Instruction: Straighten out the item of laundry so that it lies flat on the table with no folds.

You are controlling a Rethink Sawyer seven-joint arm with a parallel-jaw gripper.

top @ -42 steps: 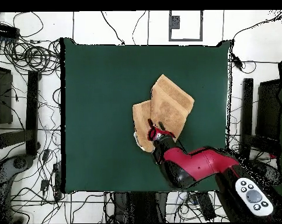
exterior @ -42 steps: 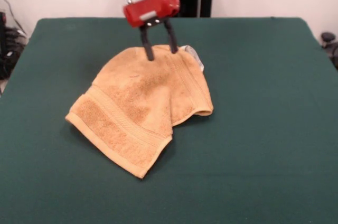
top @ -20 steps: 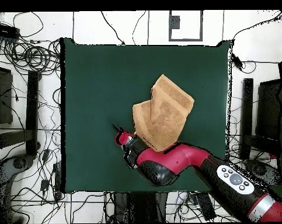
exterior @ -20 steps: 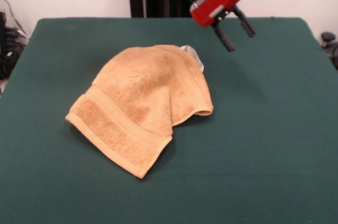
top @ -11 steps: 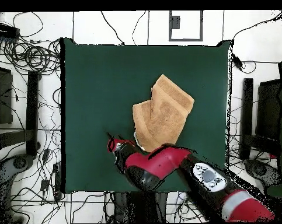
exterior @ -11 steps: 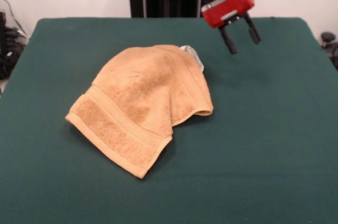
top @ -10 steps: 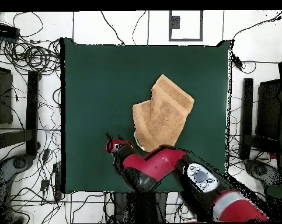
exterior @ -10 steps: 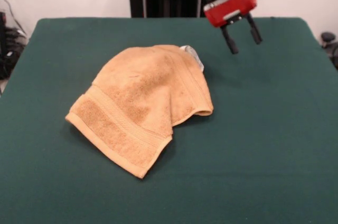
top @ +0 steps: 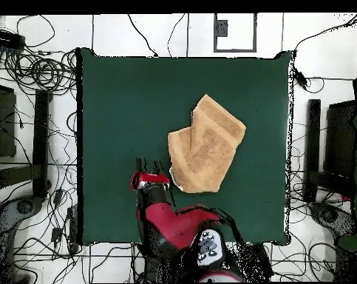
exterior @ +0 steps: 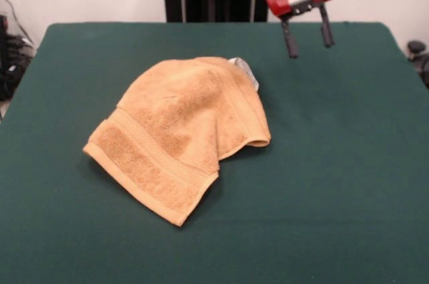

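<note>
Near the middle of the green bench [exterior: 348,163] lies the towel [exterior: 181,130], a golden-tan terry square folded over itself into a humped heap, one banded corner reaching toward the camera in the front view and another edge tucked under at the right. It looks soft and light, limp enough to sag and drape from wherever it is lifted, and the loops should give good grip and little slip. It is not fragile. The woven border band, flatter and firmer than the pile, seems the best place to take hold, ideally at an exposed corner such as the low front one, so the upper layer can be peeled back off the lower.

A small white tag [exterior: 244,68] pokes out at the towel's far edge. Any writing or mark on it is too small to read, and no brand shows elsewhere.

The gripper [exterior: 307,37] hangs above the bench, off to one side of the towel and well apart from it, its two dark fingers [exterior: 290,39] spread with a clear gap and nothing between them.
</note>
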